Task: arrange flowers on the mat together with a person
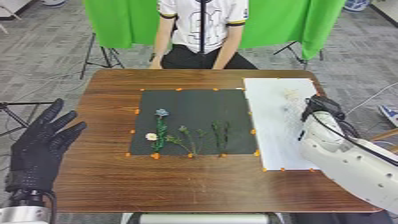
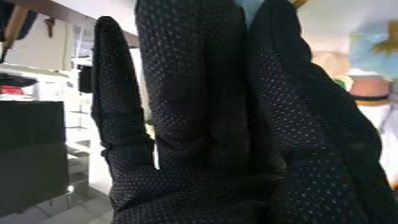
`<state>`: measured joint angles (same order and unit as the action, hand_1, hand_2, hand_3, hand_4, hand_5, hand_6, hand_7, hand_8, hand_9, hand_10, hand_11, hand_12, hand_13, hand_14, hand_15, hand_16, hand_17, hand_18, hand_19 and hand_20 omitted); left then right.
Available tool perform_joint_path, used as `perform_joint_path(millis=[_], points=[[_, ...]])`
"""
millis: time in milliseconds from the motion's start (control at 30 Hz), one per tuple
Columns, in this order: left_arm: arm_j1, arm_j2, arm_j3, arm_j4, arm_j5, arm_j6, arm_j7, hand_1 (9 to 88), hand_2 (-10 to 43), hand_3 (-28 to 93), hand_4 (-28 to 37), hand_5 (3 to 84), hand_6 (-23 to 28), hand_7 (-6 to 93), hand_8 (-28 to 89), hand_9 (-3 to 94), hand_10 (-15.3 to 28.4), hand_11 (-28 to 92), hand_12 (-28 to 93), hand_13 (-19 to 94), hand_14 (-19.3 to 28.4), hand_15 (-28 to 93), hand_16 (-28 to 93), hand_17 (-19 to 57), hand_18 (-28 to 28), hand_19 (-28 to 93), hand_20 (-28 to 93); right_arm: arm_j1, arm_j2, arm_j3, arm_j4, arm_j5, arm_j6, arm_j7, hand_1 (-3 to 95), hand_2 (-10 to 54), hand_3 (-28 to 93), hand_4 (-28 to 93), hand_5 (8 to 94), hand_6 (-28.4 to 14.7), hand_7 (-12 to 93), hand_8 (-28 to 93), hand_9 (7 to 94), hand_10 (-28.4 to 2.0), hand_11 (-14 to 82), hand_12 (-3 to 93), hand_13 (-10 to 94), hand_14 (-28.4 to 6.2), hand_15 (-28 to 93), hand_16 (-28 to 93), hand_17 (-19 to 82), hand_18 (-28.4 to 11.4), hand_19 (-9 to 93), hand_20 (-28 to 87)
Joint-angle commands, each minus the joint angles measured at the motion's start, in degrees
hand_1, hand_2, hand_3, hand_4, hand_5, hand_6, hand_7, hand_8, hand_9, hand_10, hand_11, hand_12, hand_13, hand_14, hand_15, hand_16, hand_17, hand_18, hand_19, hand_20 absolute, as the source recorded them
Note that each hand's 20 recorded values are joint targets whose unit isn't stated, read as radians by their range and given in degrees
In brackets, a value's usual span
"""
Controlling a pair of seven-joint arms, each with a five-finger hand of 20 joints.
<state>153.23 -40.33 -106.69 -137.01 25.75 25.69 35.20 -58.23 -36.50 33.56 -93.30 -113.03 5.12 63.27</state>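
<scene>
Head view suggests you're partway: a green-stemmed blue flower [image 1: 162, 113], small white flower [image 1: 151, 136] and thin green leafy stems [image 1: 185, 131] lie on the dark rectangular mat [image 1: 191, 102], pale wispy sprays [image 1: 291, 93] perhaps remaining near the surface's [image 1: 169, 187] far right corner, black-gloved left hand's [image 1: 37, 146] fingers spread, empty, black-gloved right hand's [image 1: 323, 106] straight, any hold unclear.

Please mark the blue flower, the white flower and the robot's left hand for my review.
Blue flower [image 1: 162, 112]: head view, on its bloom.
White flower [image 1: 151, 136]: head view, on its bloom.
Left hand [image 1: 37, 146]: head view, on its gloved palm.
</scene>
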Motion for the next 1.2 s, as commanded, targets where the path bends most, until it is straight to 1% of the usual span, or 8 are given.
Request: perform_joint_path(millis=[33,167,467,667,700,800,1000,1200], points=[[1.72,-0.79,-1.49,-0.43,0.77,-0.32,-0.32,21.6,6.3,76,-23.6,30.0,4.5,9.8,-8,28.3,14.2,17,12,20,21.6,45,-5,-9.7,19.1,38,15,-1.96,1.57,1.90,-8.50,-7.09,5.00,-1.94,61.8,-9.5,56,-28,86.7,4.6,14,-1,93.2,-6.5,7.0,29.4,85,-5.9,41,24,40,-21.1,67,2],[0.48,-3.96,-3.21,-1.08,3.68,-1.70,-4.03,21.5,6.2,76,-23.8,29.9,4.6,9.8,-8,28.3,14.3,17,12,20,21.5,45,-5,-9.7,19.2,38,15,1.24,1.55,-0.52,-15.05,-9.42,7.04,-5.04,61.0,-9.5,58,-28,86.9,4.7,14,-1,93.6,-6.5,10.7,29.1,85,-5.5,41,24,40,-20.6,68,2],[-0.30,-6.95,-5.00,-1.49,5.41,-1.51,-6.53,20.2,6.0,75,-25.1,29.5,4.3,9.9,-8,28.1,14.2,17,12,21,22.0,46,-4,-9.5,19.5,39,16,17.40,-7.03,-17.16,-18.96,-7.43,8.39,-13.09,59.9,-9.5,60,-28,86.5,4.9,14,-1,93.7,-6.4,10.4,29.5,84,-5.1,41,25,39,-20.1,69,2],[-0.91,-6.66,-4.85,-1.34,5.37,-1.52,-6.55,19.7,6.0,75,-25.7,29.4,4.4,9.8,-8,28.2,14.2,17,12,21,22.2,47,-5,-9.3,19.6,40,17,25.66,-15.82,-28.04,-14.03,-5.79,7.01,-15.76,59.5,-9.5,60,-28,86.1,4.7,15,0,93.7,-6.6,10.3,30.3,84,-4.8,42,26,38,-20.3,70,3],[-1.68,-7.76,-4.79,-1.29,6.36,-2.26,-7.78,19.6,6.0,75,-25.7,29.4,4.4,9.8,-8,28.2,14.3,17,12,21,22.2,48,-5,-9.3,19.6,40,17,26.63,-16.96,-29.58,-13.16,-5.72,7.12,-15.83,59.4,-9.5,60,-28,86.1,4.6,15,0,93.7,-6.8,10.3,30.6,84,-4.7,42,26,38,-20.4,70,3],[-2.88,-8.45,-4.12,-1.01,6.93,-2.64,-8.60,19.6,6.0,75,-25.8,29.4,4.4,9.7,-8,28.2,14.2,17,12,21,22.2,48,-5,-9.3,19.7,40,17,27.95,-20.24,-32.31,-10.61,-5.94,6.47,-16.41,59.3,-9.5,60,-28,85.9,4.6,15,0,93.7,-6.9,10.3,30.9,83,-4.7,42,27,38,-20.3,70,3],[-5.07,-7.88,-2.21,-0.30,7.13,-3.14,-8.72,20.1,5.9,75,-25.4,29.5,4.4,9.7,-8,28.2,14.3,17,12,21,22.2,48,-5,-9.3,19.6,40,17,32.32,-24.67,-40.28,-7.31,-5.14,6.31,-15.94,58.2,-9.5,62,-28,85.4,4.6,15,-1,93.1,-6.9,10.9,31.3,82,-4.9,43,28,37,-20.4,70,4],[-5.51,-7.62,-2.01,-0.06,7.13,-3.47,-8.87,20.2,5.9,75,-25.1,29.5,4.4,9.8,-8,28.3,14.3,17,12,21,22.1,48,-5,-9.3,19.6,40,17,33.77,-27.25,-45.15,-4.74,-7.29,4.66,-16.02,58.0,-9.5,62,-28,84.7,4.9,15,-1,90.7,-7.2,10.0,32.2,79,-4.8,43,28,34,-20.7,69,5]])
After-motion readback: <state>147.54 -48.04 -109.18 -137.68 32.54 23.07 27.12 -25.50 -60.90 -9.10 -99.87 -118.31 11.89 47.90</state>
